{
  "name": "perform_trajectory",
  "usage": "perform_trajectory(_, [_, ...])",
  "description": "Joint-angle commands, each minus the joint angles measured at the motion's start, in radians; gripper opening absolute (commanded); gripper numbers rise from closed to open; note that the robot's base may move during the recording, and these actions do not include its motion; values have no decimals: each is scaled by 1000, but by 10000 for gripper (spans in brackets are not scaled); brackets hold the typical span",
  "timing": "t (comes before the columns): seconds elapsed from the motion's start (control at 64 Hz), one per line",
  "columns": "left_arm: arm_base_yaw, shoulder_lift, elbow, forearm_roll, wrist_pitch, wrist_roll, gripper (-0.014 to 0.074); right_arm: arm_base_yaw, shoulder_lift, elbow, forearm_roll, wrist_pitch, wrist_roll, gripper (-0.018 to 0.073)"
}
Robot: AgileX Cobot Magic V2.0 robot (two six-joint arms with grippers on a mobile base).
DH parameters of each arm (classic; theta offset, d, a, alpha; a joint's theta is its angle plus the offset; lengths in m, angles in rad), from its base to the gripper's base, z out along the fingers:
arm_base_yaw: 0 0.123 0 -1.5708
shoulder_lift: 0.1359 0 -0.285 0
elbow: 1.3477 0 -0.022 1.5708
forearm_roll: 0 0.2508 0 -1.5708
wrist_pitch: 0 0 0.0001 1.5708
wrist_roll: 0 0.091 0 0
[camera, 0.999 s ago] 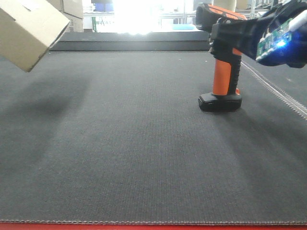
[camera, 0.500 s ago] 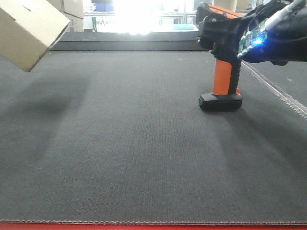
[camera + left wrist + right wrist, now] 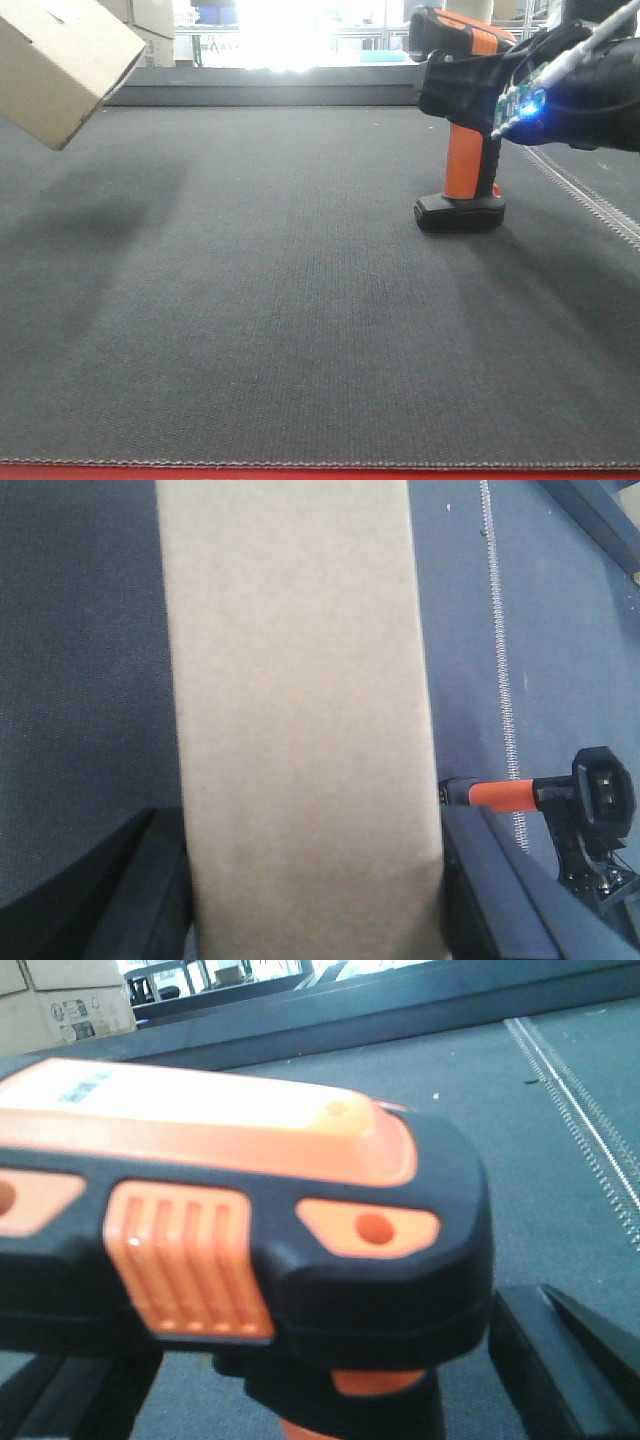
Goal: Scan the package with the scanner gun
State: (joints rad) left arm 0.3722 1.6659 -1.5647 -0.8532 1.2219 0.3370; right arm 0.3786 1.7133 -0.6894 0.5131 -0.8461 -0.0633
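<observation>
The package, a plain cardboard box (image 3: 55, 70), hangs tilted in the air at the far upper left. In the left wrist view it (image 3: 300, 730) fills the middle, and my left gripper (image 3: 310, 880) is shut on its two sides. The orange and black scanner gun (image 3: 468, 150) stands upright on its base at the right of the mat. My right gripper (image 3: 455, 90) is open at the gun's head, one finger on each side. In the right wrist view the gun's head (image 3: 250, 1210) fills the frame, with a gap to the right finger (image 3: 560, 1360).
A dark grey mat (image 3: 280, 300) covers the table, with a red front edge (image 3: 300, 472). A white stitched seam (image 3: 590, 200) runs along the right. A low dark ledge (image 3: 270, 90) closes the back. Cardboard boxes (image 3: 150, 20) stand behind it at the left.
My right arm has turned and shifted a little left at the gun's head; its blue-lit board now sits lower and further left. The package and the scanner gun have not moved.
</observation>
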Motion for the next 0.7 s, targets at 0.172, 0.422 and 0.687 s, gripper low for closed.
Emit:
perform_trajectory(0.172, [-2,-15,0,-31,-1,-5,-111,1,5,-8,6,-59,-5,553])
perform_trajectory(0.422, [-2,-15,0,-31,-1,-5,-111,1,5,-8,6,-59,-5,243])
perform_trajectory(0.687, [-8,-15,0,-29,-1,-5,-111,1,-22,-8,6,-51,-42,-142])
